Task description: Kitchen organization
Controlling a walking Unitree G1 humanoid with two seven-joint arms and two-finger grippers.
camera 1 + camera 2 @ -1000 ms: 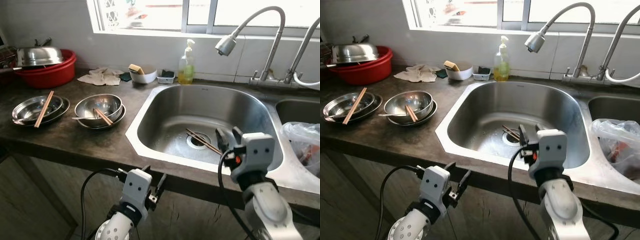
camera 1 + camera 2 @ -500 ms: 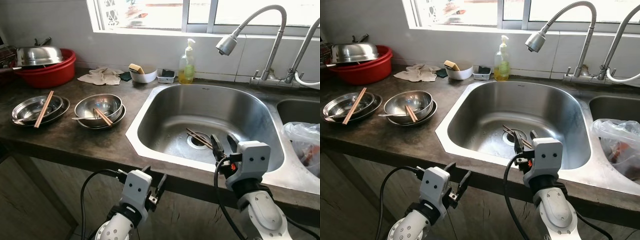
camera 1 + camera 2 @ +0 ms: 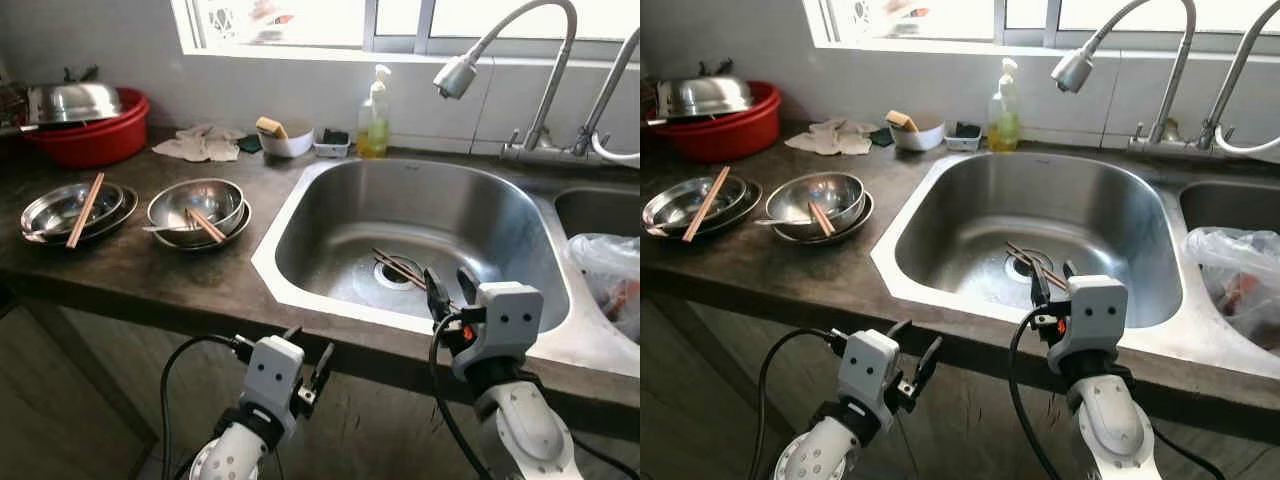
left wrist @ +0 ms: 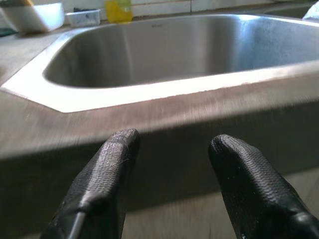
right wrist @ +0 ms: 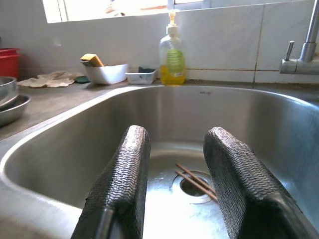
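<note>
A: Fingers spread wide on the right gripper — nothing between them, and it hangs over the sink's near rim.
B: And the chopsticks?
A: Straight ahead of those fingers, lying across the drain at the basin's bottom.
B: The left gripper?
A: Parted as well, empty — below the counter edge, facing the cabinet front.

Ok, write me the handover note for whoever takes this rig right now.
Right tool: open, empty, at the sink's front rim, pointing at the chopsticks on the drain.
Left tool: open, empty, low by the counter edge.
Two stacks of steel bowls on the counter, each with chopsticks.
Done: chopsticks in sink.
Left: the counter dishes, apparently untouched.
</note>
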